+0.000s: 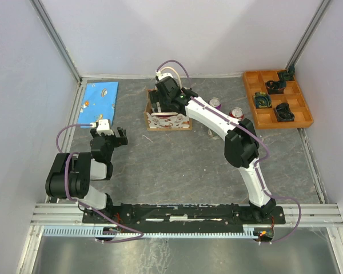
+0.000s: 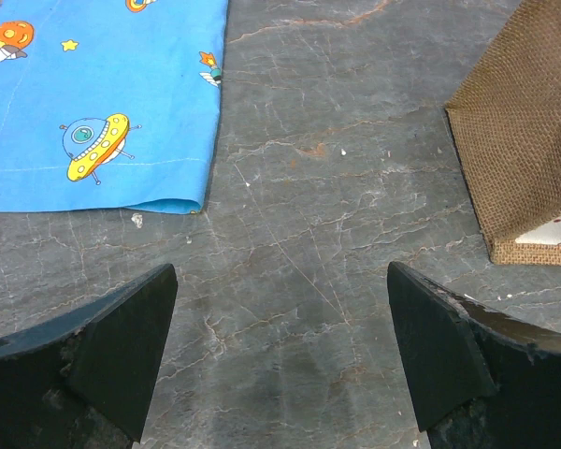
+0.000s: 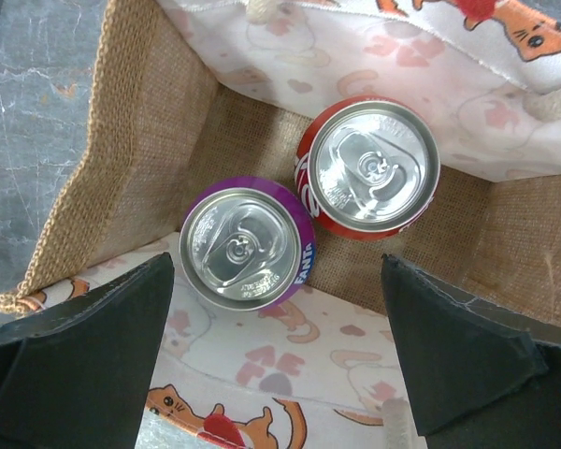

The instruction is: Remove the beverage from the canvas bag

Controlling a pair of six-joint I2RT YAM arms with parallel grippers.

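Left arm (image 1: pixel 74 177): bulky rounded black joint housings with white shell links between them.
Right arm (image 1: pixel 240 148): same build, with long white links and a black housing at the elbow.
Wrist block (image 1: pixel 103 125): small white box on the left arm's black wrist.
Cables (image 1: pixel 298 214): thin lavender leads, one looping along each arm to its base.
Cream bag handle: short pale loop beside the lavender cable at the right wrist.
Base plate (image 1: pixel 183 214): long black bar under both arms, with small orange-red fittings at its front.
Left gripper (image 2: pixel 280 267): two matt black wedge fingers (image 2: pixel 122 346), edges chipped and dusty.
Right gripper (image 3: pixel 277 257): matching black wedge fingers (image 3: pixel 467 365), with pale scuffs along the edges.
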